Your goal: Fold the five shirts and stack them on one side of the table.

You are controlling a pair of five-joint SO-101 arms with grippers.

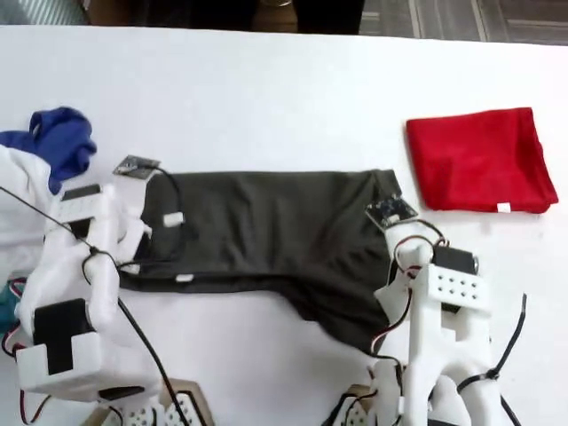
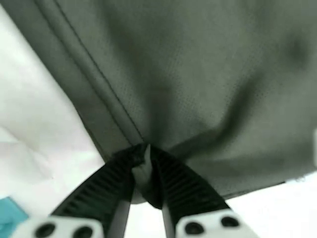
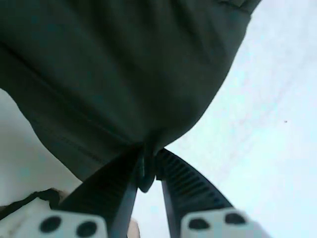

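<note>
– Dark grey-green shirt lies spread across the centre of the high view, long side running left to right; its lower right part is bunched toward the bottom of the frame.
– Grippers?
– Left gripper pressed together on the shirt's hemmed edge, fabric pinched between the ribbed pads; it sits at the shirt's left end in the high view. Right gripper likewise clamped on a fold of the same shirt, at its right end.
– Rest of the white table?
– Red shirt folded, upper right, apart from the dark one; blue shirt crumpled at the left edge, touching a white garment just below it.
</note>
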